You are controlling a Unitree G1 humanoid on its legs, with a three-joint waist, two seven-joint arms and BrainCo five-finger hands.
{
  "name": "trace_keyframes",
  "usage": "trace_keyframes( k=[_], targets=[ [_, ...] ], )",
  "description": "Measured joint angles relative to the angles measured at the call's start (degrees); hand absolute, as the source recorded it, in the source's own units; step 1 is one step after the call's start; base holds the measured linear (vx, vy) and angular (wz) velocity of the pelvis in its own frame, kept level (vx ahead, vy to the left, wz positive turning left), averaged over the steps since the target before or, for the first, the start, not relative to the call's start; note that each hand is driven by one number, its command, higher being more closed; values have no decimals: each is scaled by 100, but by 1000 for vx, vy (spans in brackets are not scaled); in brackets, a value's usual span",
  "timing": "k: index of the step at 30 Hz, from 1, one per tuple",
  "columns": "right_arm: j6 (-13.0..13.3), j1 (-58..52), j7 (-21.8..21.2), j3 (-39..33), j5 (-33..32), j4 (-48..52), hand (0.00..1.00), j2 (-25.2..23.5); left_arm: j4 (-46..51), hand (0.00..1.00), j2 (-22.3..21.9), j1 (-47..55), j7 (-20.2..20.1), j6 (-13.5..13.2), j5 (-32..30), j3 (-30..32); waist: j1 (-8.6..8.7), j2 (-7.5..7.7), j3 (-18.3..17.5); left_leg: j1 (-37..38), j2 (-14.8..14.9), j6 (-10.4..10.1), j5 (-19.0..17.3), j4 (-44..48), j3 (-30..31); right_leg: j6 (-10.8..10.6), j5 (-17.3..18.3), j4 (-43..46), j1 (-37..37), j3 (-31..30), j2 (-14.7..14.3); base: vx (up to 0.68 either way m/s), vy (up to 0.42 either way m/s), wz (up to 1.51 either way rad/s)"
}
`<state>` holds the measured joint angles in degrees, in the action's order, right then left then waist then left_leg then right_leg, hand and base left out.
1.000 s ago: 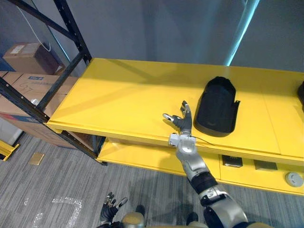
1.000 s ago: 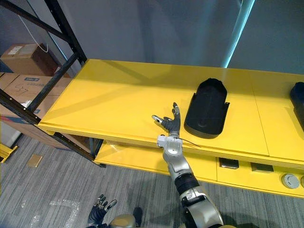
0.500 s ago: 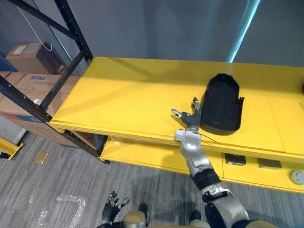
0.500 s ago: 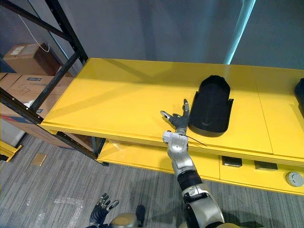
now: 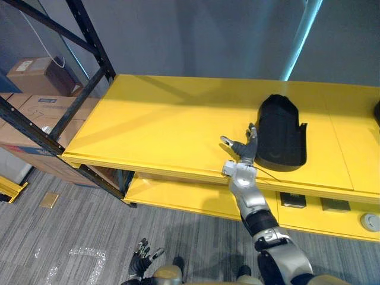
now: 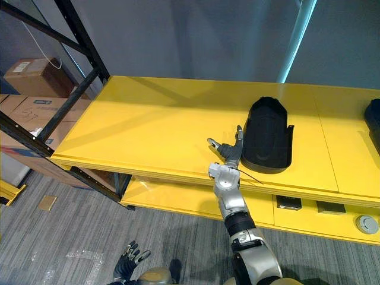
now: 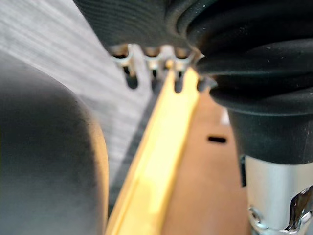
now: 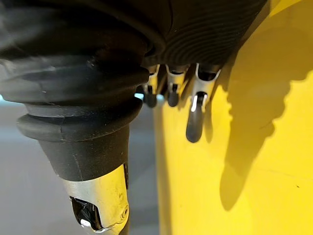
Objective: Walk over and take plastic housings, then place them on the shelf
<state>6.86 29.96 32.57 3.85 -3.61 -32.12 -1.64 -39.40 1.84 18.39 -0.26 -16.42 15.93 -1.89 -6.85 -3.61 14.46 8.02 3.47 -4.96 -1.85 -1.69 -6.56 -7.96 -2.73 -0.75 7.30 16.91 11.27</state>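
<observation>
A black plastic housing (image 5: pixel 280 133) lies on the yellow shelf top (image 5: pixel 154 119), right of the middle. My right hand (image 5: pixel 242 153) is over the shelf's front edge just left of the housing, open. Its straight fingers (image 6: pixel 238 135) reach the housing's left side and its thumb points left. A second black housing (image 6: pixel 373 122) shows at the shelf's far right edge. My left hand (image 5: pixel 141 261) hangs low over the floor, open, its fingers relaxed.
A black rack frame (image 5: pixel 89 89) rises at the left with cardboard boxes (image 5: pixel 35 74) behind it. The lower yellow shelf (image 5: pixel 178 196) holds small dark parts (image 5: pixel 291 199) and a grey disc (image 5: pixel 370 221). Grey carpet floor (image 5: pixel 71 237) lies below.
My right hand has moved right along the shelf's front edge, from a gap left of the housing to right beside it. The view shifted slightly.
</observation>
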Motion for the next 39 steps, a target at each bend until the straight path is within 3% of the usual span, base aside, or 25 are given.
trace_keyframes(
  k=[8,14,15,20,23,26,29,33,39],
  targets=[
    [71,6,-141,-27,0,-22,0,6,1,0,11,0,-7,-27,-1,-52,1,-3,1,2,1,0,0,0,-3,0,0,-1,2,-1,0,0,0,0],
    [454,-90,-554,379,-7,323,0,-1,-18,0,12,1,-25,-29,-3,-43,105,4,4,44,8,-1,-1,-41,-22,-17,-19,-77,45,-14,-19,2,2,-1],
    [526,-260,-703,633,-3,798,100,-6,-35,0,11,0,-24,-26,-7,-39,129,10,2,100,23,-4,-3,-82,-52,-17,-19,-99,73,-43,-41,17,8,-14],
    [812,-986,-1376,1165,-15,3528,100,147,-25,0,11,-55,-33,-69,-11,228,179,192,27,109,146,-82,-64,-58,-219,20,-45,-171,35,-184,-179,19,-8,-14],
    [805,-1510,-1814,1134,-211,4767,100,489,-52,0,15,-14,-30,-76,-11,466,266,329,-7,111,162,-86,-114,-38,-341,20,-45,-159,-37,-322,-196,21,12,-19],
    [991,-2304,-2075,796,-488,5579,100,707,-267,0,125,-14,0,-180,-12,608,424,457,-17,114,161,-80,-199,13,-492,17,-42,-149,-78,-455,-198,-12,27,-26],
    [1146,-3161,-2526,465,-840,5990,100,778,-426,0,187,2,22,-239,-9,623,500,519,-35,107,164,-77,-256,14,-665,15,-41,-114,-221,-641,-213,-9,24,-29],
    [1166,-3903,-3159,405,-919,6039,100,925,-414,0,220,3,101,-249,-8,621,646,555,-16,82,162,-80,-280,4,-790,12,-39,-91,-337,-764,-222,8,16,-14],
    [1248,-4097,-3289,146,-1030,5550,100,1006,-387,0,254,3,147,-252,25,605,697,573,-18,66,143,-66,-313,7,-783,2,-32,-92,-345,-763,-214,4,4,-1]
  ],
)
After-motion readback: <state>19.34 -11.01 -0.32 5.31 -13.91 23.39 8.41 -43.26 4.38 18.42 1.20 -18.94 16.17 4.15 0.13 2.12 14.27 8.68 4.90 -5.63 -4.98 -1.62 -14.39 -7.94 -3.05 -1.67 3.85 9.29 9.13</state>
